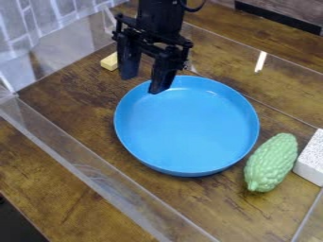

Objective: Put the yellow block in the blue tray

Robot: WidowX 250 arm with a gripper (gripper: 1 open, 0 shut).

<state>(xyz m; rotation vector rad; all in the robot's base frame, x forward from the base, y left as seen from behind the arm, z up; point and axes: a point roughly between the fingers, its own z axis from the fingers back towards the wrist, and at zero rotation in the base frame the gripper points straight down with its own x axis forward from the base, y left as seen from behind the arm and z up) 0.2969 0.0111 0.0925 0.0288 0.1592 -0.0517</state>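
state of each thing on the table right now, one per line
gripper: jaws open, holding nothing, pointing down
yellow block: lying on the table behind the gripper, outside the tray
blue tray: upright, empty
green bumpy thing: lying beside the tray
white block: at the frame's right edge

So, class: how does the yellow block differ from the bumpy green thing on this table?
The yellow block is pale, flat and straight-edged; the green thing is bumpy and oval. The block looks smaller. It lies beyond the blue tray, partly hidden by the gripper; the green thing is in full view. Both rest on the table.
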